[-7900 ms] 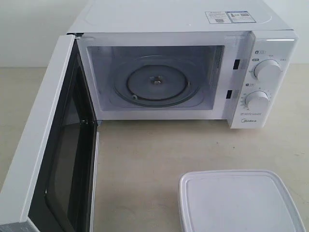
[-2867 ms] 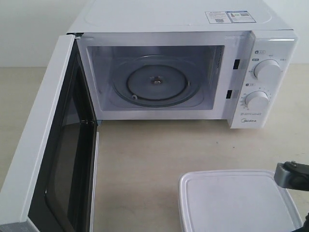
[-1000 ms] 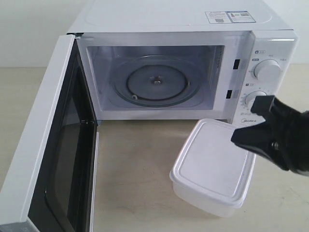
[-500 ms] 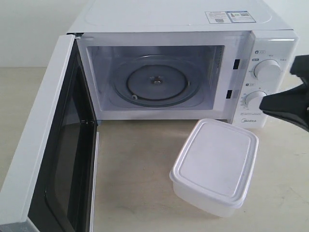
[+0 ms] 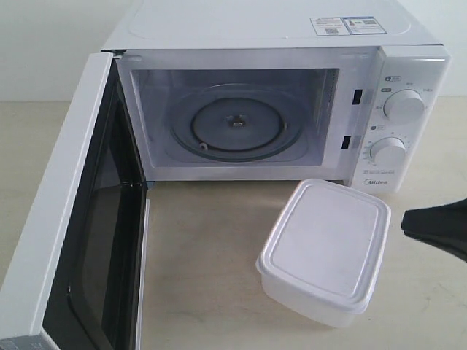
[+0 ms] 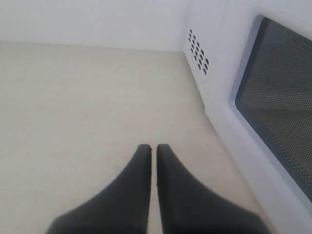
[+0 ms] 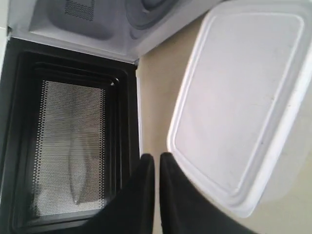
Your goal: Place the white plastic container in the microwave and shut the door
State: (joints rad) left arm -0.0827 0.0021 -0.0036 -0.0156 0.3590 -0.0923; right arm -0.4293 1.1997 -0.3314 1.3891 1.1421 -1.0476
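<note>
While the door (image 5: 51, 226) stands swung wide on the left of the exterior view, the microwave (image 5: 219, 29) shows its bare glass turntable (image 5: 237, 124) in the cavity and two round dials (image 5: 403, 104) on its right panel. The white plastic container (image 5: 325, 248), lid on, sits outside on the table (image 5: 211, 248) in front of the oven, right of the middle and turned at a slant. A dark tip of the right gripper (image 5: 436, 230) pokes in from the right edge, apart from the box. In the left wrist view the left gripper (image 6: 153, 148) has its two black fingers pressed together on nothing, above the table and beside the door's outer face with its dark window (image 6: 280, 107). In the right wrist view the right gripper (image 7: 157, 158) is likewise clenched and empty, its fingers close by the container's rim (image 7: 195, 161). Whether they touch it cannot be told. The door's inner face lies to the other side.
</note>
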